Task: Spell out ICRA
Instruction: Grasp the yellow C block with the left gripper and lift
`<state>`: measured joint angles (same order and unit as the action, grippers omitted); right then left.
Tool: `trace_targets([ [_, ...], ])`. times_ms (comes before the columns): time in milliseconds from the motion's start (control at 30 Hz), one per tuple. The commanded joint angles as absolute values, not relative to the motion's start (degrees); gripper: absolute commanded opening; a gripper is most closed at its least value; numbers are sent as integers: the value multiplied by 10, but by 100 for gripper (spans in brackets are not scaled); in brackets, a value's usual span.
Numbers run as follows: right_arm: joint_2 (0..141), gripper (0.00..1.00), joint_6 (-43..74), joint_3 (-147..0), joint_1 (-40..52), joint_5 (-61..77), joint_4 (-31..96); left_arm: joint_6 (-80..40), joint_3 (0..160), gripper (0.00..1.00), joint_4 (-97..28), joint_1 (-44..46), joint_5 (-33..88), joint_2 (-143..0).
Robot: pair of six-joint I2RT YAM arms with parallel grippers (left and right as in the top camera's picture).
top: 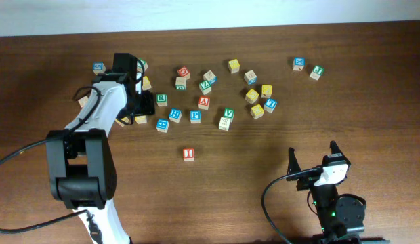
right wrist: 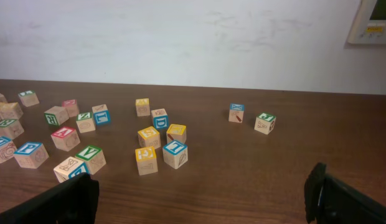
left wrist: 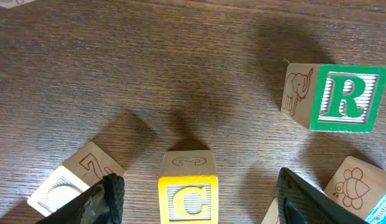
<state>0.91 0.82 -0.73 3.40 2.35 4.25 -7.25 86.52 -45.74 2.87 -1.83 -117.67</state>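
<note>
- Left wrist view is showing the yellow C block (left wrist: pixel 188 198) sitting directly between the two fingers of the left gripper (left wrist: pixel 202 200), which is standing partly open with clear wood on either side of the block.
- The block is lying a little nearer the left-hand finger (left wrist: pixel 109 194) than the right-hand one (left wrist: pixel 300 194), and its side faces are looking roughly square to the closing line, so a straight descent and squeeze is looking adequate.
- A pale block (left wrist: pixel 73 180) is crowding the outside of the left-hand finger; whether they are touching cannot be told. The green R block (left wrist: pixel 348 93) is resting ahead of the right-hand finger, apart from it.
- Overhead view is showing the red I block (top: pixel 189 154) lying alone, well apart from the left gripper and toward the right arm's side.
- The right gripper (right wrist: pixel 202 202) is hanging wide open and empty, far from the C block, so the left arm is the nearer one.
</note>
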Motion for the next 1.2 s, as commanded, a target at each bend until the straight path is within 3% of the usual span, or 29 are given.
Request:
trace_targets([
  [0,5,98,4,-3,30,19,45,-63,862,70,-456,28,-7,-1183],
  [667,5,98,4,-3,30,19,45,-64,837,59,-433,28,-12,-1221],
  [800,5,98,4,-3,30,19,45,-64,837,51,-433,28,-15,-1221],
  [900,5,98,4,-3,30,19,45,-64,837,36,-432,28,-15,-1221],
  [1167,5,98,4,-3,30,19,45,-64,838,31,-434,28,-15,-1221],
])
